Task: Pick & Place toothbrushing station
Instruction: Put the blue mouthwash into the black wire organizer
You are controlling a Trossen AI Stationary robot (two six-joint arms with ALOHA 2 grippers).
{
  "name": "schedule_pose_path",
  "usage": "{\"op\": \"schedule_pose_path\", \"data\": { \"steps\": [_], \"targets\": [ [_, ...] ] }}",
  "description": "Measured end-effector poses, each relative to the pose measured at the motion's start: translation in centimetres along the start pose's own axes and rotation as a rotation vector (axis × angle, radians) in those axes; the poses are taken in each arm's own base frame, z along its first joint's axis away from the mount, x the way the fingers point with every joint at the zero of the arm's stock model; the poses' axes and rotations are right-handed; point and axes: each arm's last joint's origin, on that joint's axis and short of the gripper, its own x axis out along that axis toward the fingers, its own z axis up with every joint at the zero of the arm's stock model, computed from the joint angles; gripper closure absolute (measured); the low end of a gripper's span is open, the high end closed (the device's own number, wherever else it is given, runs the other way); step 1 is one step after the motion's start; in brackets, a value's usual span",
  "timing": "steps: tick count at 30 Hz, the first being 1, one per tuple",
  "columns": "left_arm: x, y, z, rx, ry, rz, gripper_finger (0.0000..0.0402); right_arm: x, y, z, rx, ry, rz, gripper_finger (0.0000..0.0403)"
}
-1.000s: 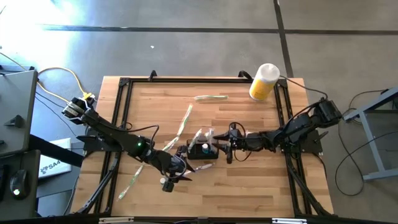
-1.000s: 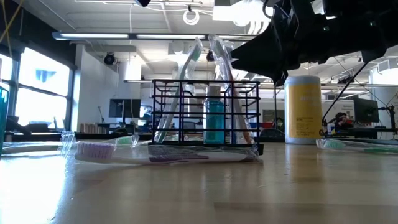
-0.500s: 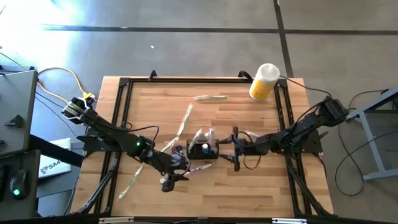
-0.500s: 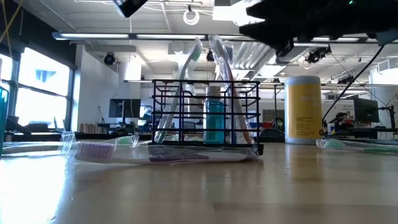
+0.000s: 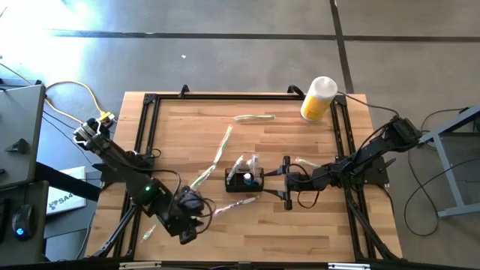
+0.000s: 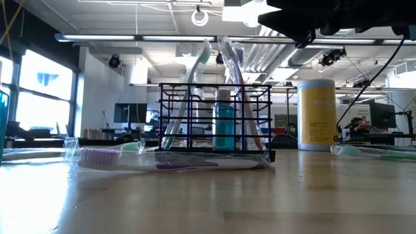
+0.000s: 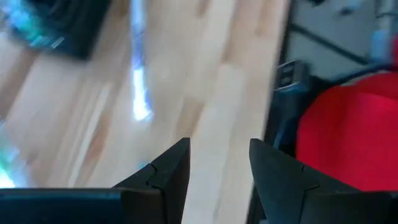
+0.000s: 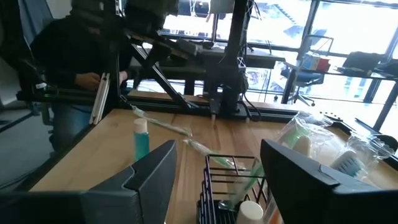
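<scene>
Presently I judge the step in hand to be the left arm's approach to a loose toothbrush; nothing is grasped yet.

Largest first: the table [image 5: 300, 232] is a pale wooden slab with visible board seams, edged by a dark metal frame. At its 1 o'clock corner stands a yellow cylindrical bottle [image 5: 318, 98] with a white cap, smooth-sided.

My right gripper [image 5: 286, 182] sits just at 3 o'clock of the task's thing, fingers spread wide, one to either side of the wire wall as its wrist camera shows it. My left gripper [image 5: 187, 234] moves near the table's 7 o'clock edge, fingers parted, holding nothing.

The toothbrushing station [image 5: 244, 180] rests near table centre: a low black wire-mesh box, rigid and open-topped, holding upright wrapped brushes and a small teal bottle [image 6: 223, 125].

Several clear-wrapped toothbrushes [image 5: 217, 154] lie loose on the boards at 10 to 12 o'clock of it, thin and crinkly; one lies against the station's near side in the low view.

Next move, in my judgement: advance the left gripper to a loose toothbrush, then close.
</scene>
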Motion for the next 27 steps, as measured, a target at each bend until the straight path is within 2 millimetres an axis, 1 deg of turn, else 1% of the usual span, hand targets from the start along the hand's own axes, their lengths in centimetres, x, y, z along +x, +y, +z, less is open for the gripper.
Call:
{"op": "schedule_pose_path", "data": {
  "steps": [4, 8, 14, 19, 24, 27],
  "targets": [
    [-0.1, 1.3, -0.9, -0.114, 0.067, 0.143, 0.0240, 0.0, 0.0, 0.1, 0.003, -0.006, -0.003, 0.0176],
    [0.5, 1.9, -1.5, -0.179, 0.110, 0.245, 0.0240, 0.0, 0.0, 0.1, 0.003, -0.007, -0.003, 0.0176],
    [2.0, 1.7, -2.0, -0.251, 0.154, 0.283, 0.0240, 0.0, 0.0, 0.1, 0.004, -0.008, -0.003, 0.0176],
    [3.3, 1.9, -2.0, -0.294, 0.205, 0.310, 0.0240, 0.0, 0.0, 0.1, 0.004, -0.008, -0.003, 0.0177],
    [4.1, 1.7, -1.5, -0.317, 0.218, 0.267, 0.0240, 0.0, 0.0, 0.1, 0.004, -0.008, -0.003, 0.0177],
    [4.2, 1.5, -1.4, -0.312, 0.218, 0.229, 0.0240, 0.0, 0.0, 0.1, 0.005, -0.008, -0.003, 0.0177]
  ]
}}
